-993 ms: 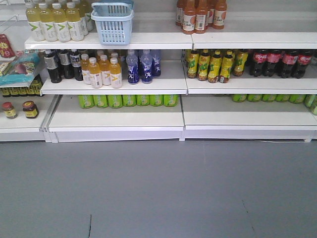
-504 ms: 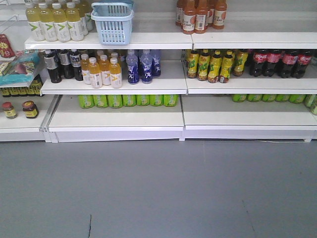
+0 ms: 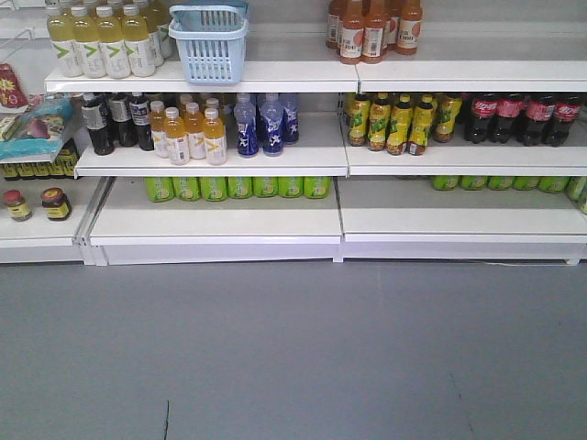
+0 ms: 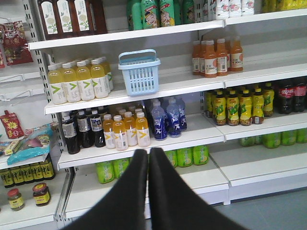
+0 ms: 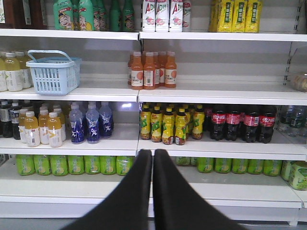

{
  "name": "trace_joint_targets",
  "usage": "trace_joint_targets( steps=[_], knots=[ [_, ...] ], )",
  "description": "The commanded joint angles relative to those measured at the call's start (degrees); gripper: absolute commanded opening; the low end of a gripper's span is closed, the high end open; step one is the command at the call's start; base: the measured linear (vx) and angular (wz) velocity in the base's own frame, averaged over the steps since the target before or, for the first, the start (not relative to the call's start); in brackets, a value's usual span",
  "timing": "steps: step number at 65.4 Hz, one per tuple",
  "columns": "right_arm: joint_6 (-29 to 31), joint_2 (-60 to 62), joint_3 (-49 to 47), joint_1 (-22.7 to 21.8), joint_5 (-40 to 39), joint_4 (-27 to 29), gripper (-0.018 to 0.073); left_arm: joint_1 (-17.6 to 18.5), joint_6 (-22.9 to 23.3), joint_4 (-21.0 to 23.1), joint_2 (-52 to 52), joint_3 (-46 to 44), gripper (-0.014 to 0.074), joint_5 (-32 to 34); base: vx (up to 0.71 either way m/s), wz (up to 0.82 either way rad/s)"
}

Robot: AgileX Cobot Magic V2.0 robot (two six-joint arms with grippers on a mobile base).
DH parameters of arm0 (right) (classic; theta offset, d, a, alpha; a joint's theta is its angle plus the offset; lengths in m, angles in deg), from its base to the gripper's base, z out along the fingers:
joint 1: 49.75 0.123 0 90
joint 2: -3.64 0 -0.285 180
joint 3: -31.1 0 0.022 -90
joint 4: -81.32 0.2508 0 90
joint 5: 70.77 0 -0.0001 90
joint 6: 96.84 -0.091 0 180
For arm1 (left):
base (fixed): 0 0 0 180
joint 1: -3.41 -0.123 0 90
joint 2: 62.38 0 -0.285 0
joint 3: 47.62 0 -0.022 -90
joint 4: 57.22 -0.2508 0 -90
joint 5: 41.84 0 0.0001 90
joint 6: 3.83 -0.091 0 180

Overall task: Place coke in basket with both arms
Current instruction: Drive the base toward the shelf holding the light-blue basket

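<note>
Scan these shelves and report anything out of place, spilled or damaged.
Only the basket stands out: a shopping basket parked on a drinks shelf, between the pale yellow bottles and the orange bottles, where stock would normally sit. Nothing looks spilled, tipped or damaged, and the bottle rows stand upright.

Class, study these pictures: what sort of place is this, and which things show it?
Probably a supermarket or mock shop: white tiered shelving holding rows of bottled drinks, cola bottles included, and a pale blue shopping basket on one shelf.
</note>
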Motion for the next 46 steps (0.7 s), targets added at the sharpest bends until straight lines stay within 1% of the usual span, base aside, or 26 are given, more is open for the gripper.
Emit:
trace_joint_targets(
  steps=[1, 28, 46],
  knots=[
    [0.4, 1.1, 0.6, -0.3, -4.0, -0.4, -0.0005, 0.1, 0.5, 0.7, -1.0, -0.1, -0.0006, 4.0, 0.05, 0.00],
    [0.4, 1.1, 0.6, -0.3, -4.0, -0.4, -0.0005, 0.1, 0.5, 0.7, -1.0, -0.1, -0.0006, 4.0, 0.07, -0.01],
    [0.4, 1.1, 0.6, -0.3, -4.0, -0.4, -0.0005, 0.1, 0.5, 0.7, -1.0, -0.1, -0.0006, 4.0, 0.07, 0.10]
  ],
)
